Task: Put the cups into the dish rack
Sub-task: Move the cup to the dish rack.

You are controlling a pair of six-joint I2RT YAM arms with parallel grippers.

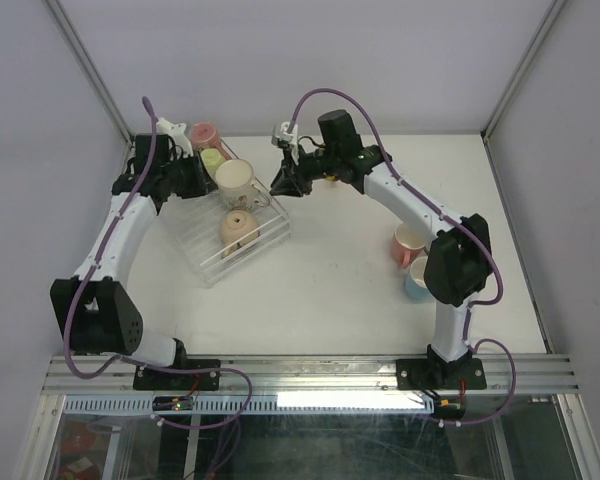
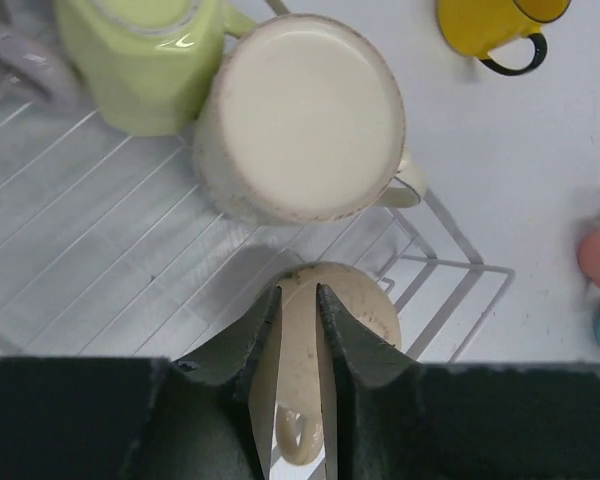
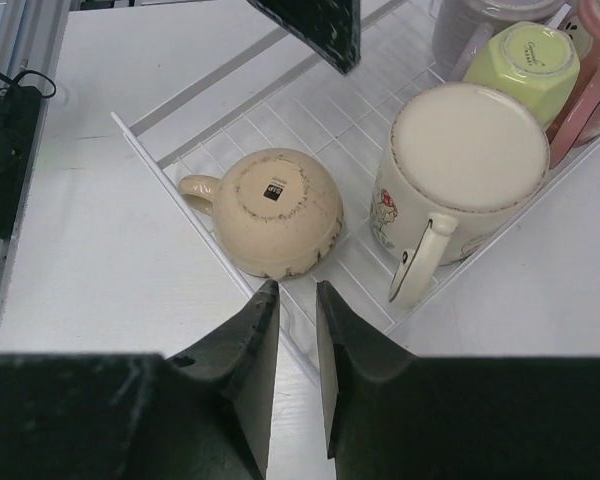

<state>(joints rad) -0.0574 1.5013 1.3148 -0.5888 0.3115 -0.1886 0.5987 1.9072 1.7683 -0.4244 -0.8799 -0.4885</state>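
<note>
While the left gripper hangs with jaws narrowly parted, the upturned beige ceramic mug sits directly beneath in the white wire dish rack's near-right corner, its handle lying along the gap, seemingly unpinched.

Glossy ceramic cups, white wire rack

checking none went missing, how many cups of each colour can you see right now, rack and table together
pink cups: 2
green cup: 1
cream cup: 1
beige cup: 1
mauve cup: 1
yellow cup: 1
light blue cup: 1
total: 8
</note>
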